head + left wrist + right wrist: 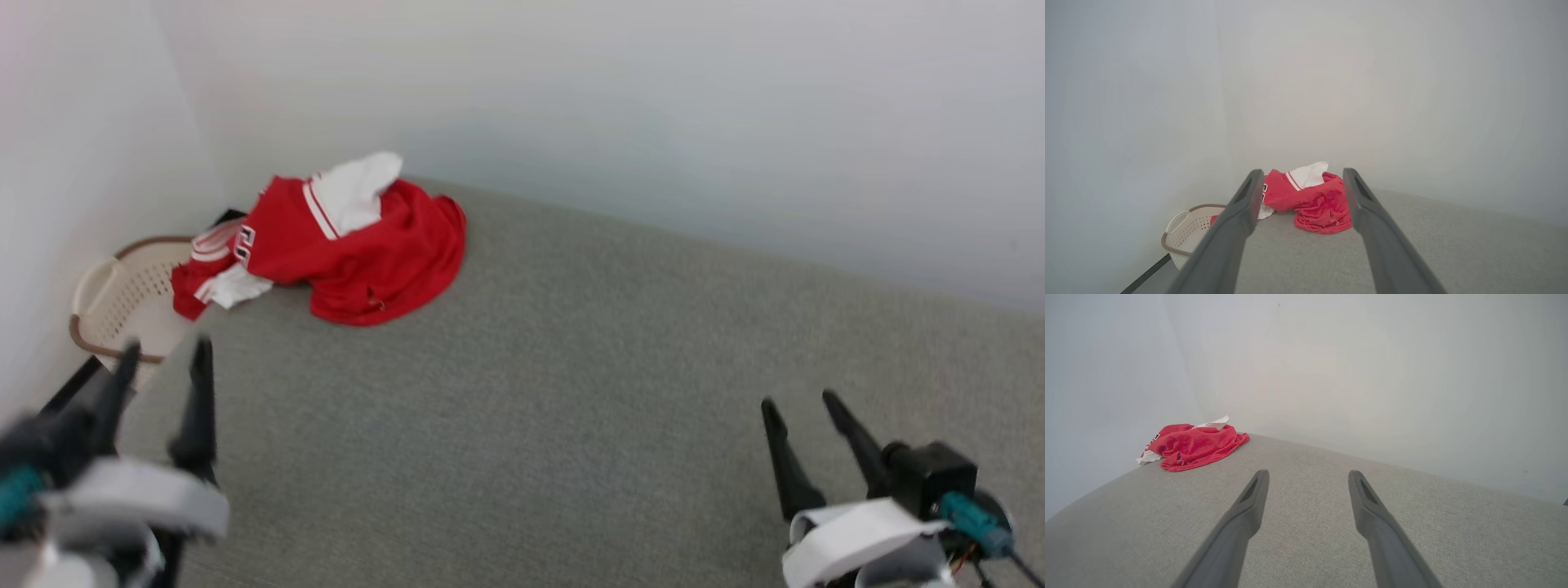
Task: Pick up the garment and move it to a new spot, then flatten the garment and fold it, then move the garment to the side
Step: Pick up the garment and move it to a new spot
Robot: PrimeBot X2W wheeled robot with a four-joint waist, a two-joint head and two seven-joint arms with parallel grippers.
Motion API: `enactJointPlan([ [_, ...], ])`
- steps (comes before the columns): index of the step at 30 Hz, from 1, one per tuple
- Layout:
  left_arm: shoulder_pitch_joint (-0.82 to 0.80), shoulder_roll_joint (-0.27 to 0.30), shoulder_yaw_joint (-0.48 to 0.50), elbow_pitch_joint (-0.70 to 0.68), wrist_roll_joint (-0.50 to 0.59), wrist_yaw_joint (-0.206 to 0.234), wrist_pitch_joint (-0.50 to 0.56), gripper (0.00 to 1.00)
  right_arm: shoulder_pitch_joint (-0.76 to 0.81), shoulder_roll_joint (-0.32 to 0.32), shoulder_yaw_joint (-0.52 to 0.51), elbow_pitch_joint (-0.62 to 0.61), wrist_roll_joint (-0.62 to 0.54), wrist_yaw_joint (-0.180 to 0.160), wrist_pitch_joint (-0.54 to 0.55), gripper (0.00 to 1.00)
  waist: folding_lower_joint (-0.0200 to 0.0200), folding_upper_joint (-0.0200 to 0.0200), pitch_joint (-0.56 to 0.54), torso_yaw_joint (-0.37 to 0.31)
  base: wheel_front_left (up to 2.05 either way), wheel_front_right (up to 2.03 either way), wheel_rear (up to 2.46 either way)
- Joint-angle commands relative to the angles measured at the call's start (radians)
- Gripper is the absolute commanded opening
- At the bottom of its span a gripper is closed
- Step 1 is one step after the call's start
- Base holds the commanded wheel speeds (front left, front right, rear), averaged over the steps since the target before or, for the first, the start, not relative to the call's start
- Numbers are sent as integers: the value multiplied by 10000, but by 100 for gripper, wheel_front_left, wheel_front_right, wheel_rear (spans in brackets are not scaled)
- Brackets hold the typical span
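Lying crumpled at the far-L corner of the grey cloth top (571, 367), the garment (359, 253) is a loose heap. Red body is uppermost, a white sleeve pokes up at the back, striped trim shows, and there's a bit of black/white lettering on its L side. Its L end spills over the top's edge twd the basket (122, 298). In L wrist view a red scrap shows inside the basket rim; can't tell if it touches.

Basket is cream, perforated, w/ a brown rim. It sits lower than the top, tucked into the corner where the two pale walls (653, 98) meet, just beside the garment.

L gripper (166, 347) is at lower L, blurred in head view, released w/ fingers spread wide. It's near the top's L edge, w/ the basket just ahead-L. Garment is dead ahead along its fingers, w/ bare grey cloth betw. them.

R gripper (798, 400) is at lower R, also released w/ fingers spread wide, over the top. It's well apart from the garment, which lies far to its L. Walls stand close behind & L of the heap.
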Motion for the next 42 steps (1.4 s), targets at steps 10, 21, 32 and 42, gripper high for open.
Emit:
enactJointPlan([
  [10, -3131, 1472, 19, 438, -1214, -329, 1984, 100, -717, -3, -598, -987, -723, 6, 225, 100, 0, 0, 2904, -1344, 0, 0, 0],
  [21, -6410, 2835, -322, 2778, -2318, -416, 4251, 100, -1263, -89, -765, -1938, -922, 6, 368, 100, 0, 0, 5005, -2212, 0, 0, 0],
  [32, -8845, 3216, -461, 5807, -2820, -94, 5957, 100, -1420, -365, -869, -3120, -729, 6, 764, 100, 0, 0, 6431, -2768, 0, 0, 0],
  [42, -10411, 3190, -883, 8790, -2672, 151, 6807, 100, -1325, -454, -1068, -4065, -657, 6, 1260, 100, 0, 0, 6963, -2937, 0, 0, 0],
])
